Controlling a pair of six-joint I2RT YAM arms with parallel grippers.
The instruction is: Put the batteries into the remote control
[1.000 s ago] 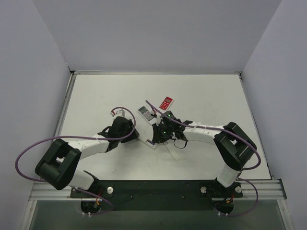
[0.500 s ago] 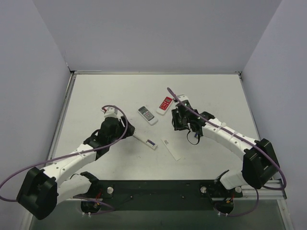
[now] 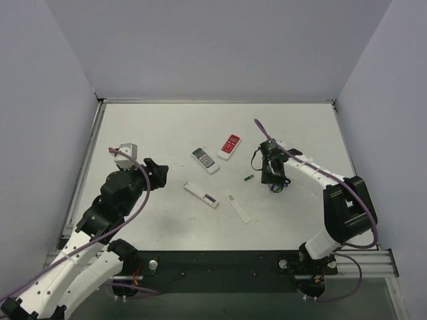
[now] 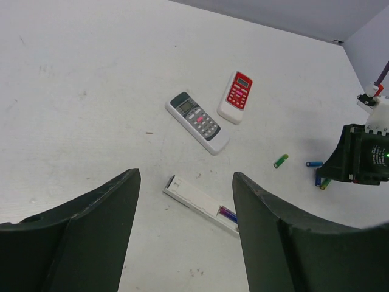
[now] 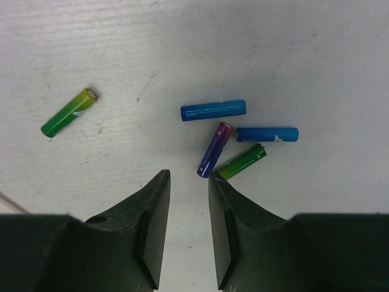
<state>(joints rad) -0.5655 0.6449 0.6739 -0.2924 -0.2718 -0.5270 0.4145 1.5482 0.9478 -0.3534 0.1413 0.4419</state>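
The right gripper (image 5: 188, 179) is hovering, fingers slightly apart and empty, over the batteries (image 5: 213, 110) near the uncovered white remote (image 3: 201, 195) — seemingly the pick-up step, needing a descent astride one cell — while the left gripper (image 4: 185, 179) is hanging wide-spread.

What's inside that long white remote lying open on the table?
In the open white remote, what look like blue and purple batteries sit at one end. The left jaws cover the tip of that end, so how many are loaded cannot be seen.
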